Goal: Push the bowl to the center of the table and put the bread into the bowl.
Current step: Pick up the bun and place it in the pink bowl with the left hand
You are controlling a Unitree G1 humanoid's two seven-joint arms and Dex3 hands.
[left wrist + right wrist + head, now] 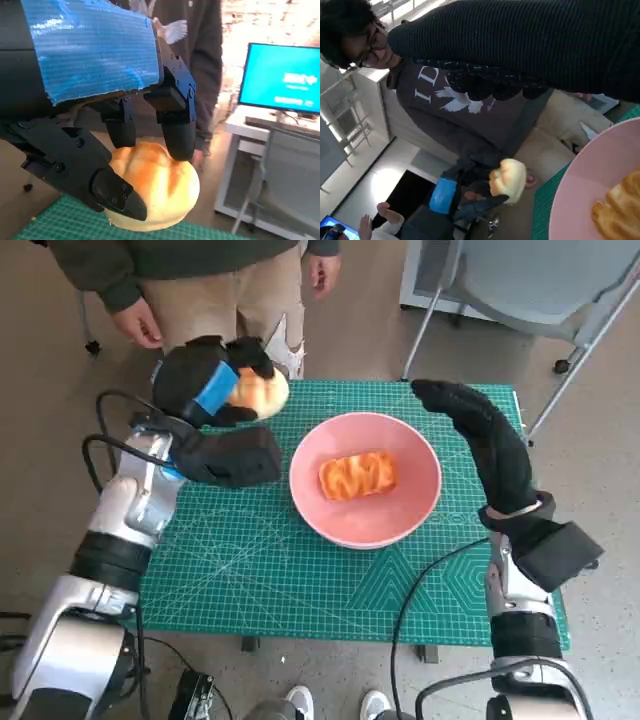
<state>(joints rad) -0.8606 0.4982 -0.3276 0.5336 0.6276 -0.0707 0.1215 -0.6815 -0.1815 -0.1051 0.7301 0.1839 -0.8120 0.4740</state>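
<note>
1. The green cutting mat (300, 570) covers the table top. It is the working surface, and the pink bowl sits near its middle, so the push looks done.
2. A person (210, 280) stands just beyond the far edge, close behind the left hand; a grey chair (560, 290) stands off the far right corner. Neither lies between the roll and the bowl.
3. The pink bowl (410, 505) already holds a flat orange-glazed pastry (358, 474), lying in its well.
4. The right hand (470, 420) in its knitted glove is held raised well above the bowl's height, off to its right, fingers extended and holding nothing; it is clear of the rim.
5. The left hand (205, 380) is raised over the mat's far left corner, its fingers (175, 130) wrapped round the bun from above with the thumb beneath.
6. The round bread roll (155, 185), pale with a browned top, hangs clear of the mat and left of the bowl, ready, I judge, to be carried across.
</note>
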